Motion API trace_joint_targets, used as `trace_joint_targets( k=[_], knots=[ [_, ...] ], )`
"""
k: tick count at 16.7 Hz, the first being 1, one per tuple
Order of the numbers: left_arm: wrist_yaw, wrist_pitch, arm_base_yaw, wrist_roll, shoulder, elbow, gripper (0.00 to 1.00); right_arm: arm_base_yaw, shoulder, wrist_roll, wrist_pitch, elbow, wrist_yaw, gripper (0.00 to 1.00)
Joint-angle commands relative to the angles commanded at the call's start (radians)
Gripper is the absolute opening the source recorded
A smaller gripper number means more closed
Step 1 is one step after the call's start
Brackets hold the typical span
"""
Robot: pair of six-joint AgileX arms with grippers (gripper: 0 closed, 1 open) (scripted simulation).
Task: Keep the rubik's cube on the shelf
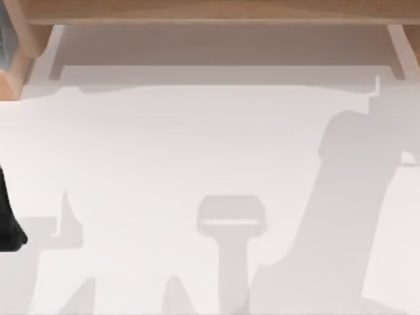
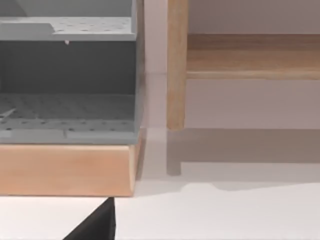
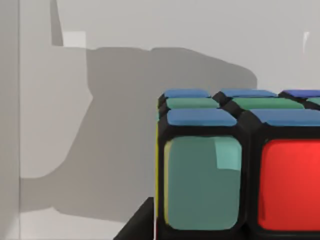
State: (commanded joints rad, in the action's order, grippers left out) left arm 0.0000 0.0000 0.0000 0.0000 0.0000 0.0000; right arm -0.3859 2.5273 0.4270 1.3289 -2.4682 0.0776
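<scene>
While the top view looks down on the white worktop [image 1: 197, 151], the shelf [image 1: 216, 12] runs as a light-brown wooden plank along its far edge, with a wooden side post at each end. Broad grey shadows of arms lie across the worktop, one slanting up toward the right end of the shelf.

At the left edge of the top view sits a dark piece of my left arm [image 1: 8, 226], low over the worktop. From my left wrist I see one wooden post of the shelf [image 2: 176, 65] standing upright on the worktop, the plank joining it on one side. Just beside the post stands a grey perforated rack [image 2: 67, 85] on a wooden base [image 2: 65, 170]. Whether my left fingers are spread or pressed together, I cannot tell.

From my right wrist, the rubik's cube [image 3: 240, 165] sits very close to the camera, with teal and red stickers facing me, blue and green ones on the adjoining face, a yellow sliver at its edge. Behind it is a pale surface with a large shadow. Whether my right fingers pinch the cube, I cannot tell.
</scene>
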Motion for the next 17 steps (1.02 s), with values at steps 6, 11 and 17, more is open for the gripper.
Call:
trace_joint_targets(
  k=[6, 11, 17],
  knots=[
    [0.0, 0.0, 0.0, 0.0, 0.0, 0.0, 1.0, 0.0, -0.091, -0.024, -0.01, 0.069, 0.008, 0.0],
    [0.0, 0.0, 0.0, 0.0, 0.0, 0.0, 1.0, 0.074, -0.349, -0.102, -0.105, 0.277, 0.031, 0.0],
    [0.0, 0.0, 0.0, 0.0, 0.0, 0.0, 1.0, 0.313, -0.601, -0.218, -0.399, 0.701, 0.027, 0.0]
  ],
)
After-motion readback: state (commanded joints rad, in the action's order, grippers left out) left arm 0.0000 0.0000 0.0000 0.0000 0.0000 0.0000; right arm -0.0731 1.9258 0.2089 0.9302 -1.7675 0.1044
